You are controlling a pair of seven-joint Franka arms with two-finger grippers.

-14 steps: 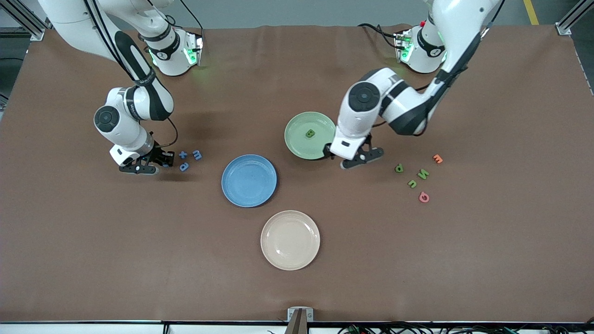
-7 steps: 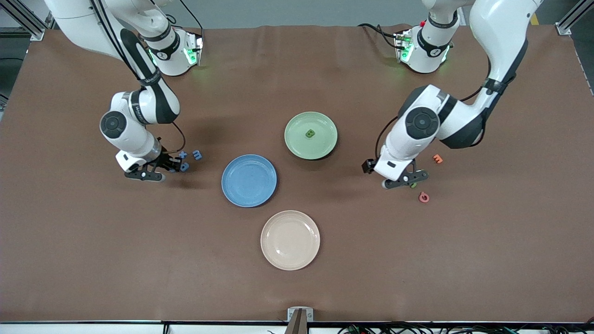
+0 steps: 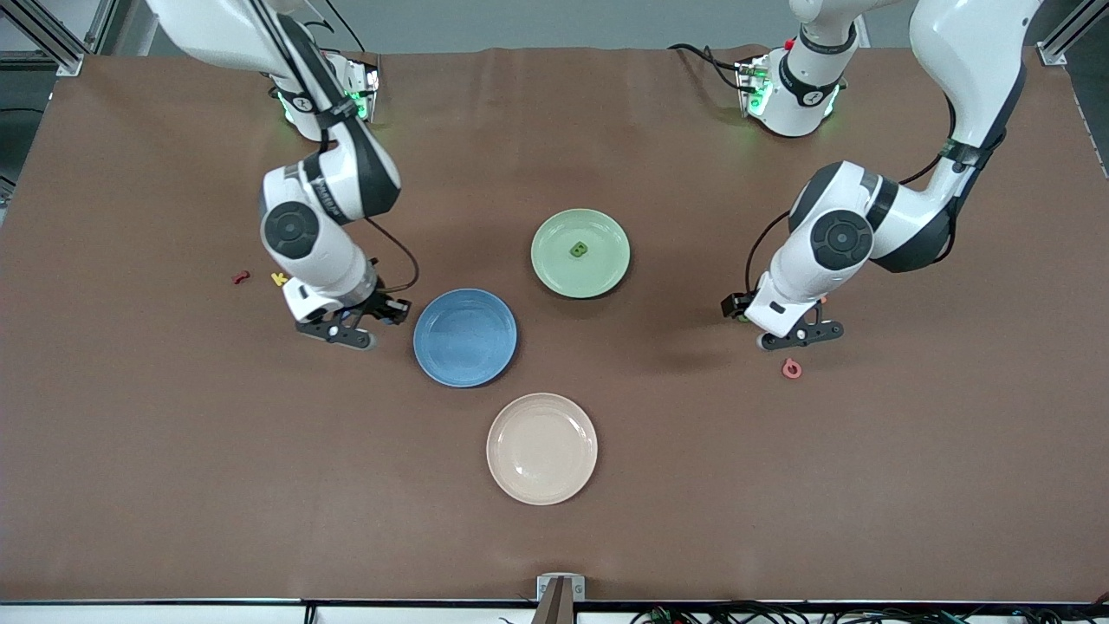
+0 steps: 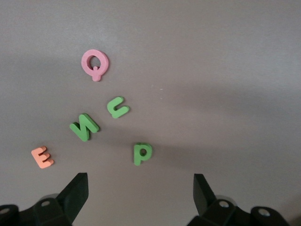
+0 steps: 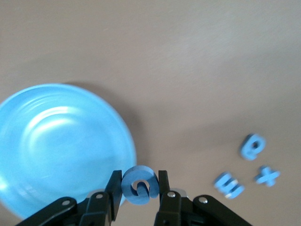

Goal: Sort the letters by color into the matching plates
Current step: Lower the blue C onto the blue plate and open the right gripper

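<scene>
My right gripper [image 3: 351,328] is shut on a blue letter [image 5: 139,185] and holds it over the table just beside the rim of the empty blue plate [image 3: 465,337], which also shows in the right wrist view [image 5: 56,146]. Three more blue letters [image 5: 253,146] lie on the cloth nearby. The pale green plate [image 3: 563,270] holds one green letter [image 3: 579,250]. My left gripper [image 3: 790,331] is open and empty over three green letters, the closest a P [image 4: 142,153], with two more [image 4: 117,108] [image 4: 84,126] beside it.
A beige plate [image 3: 541,448] lies nearest the front camera. A pink Q [image 3: 791,368] and an orange E [image 4: 42,157] lie among the green letters. A red letter [image 3: 241,277] and a yellow letter [image 3: 278,279] lie toward the right arm's end.
My right gripper has carried a blue letter from the blue group toward the blue plate. My left gripper has moved from the green plate to over the green letters.
</scene>
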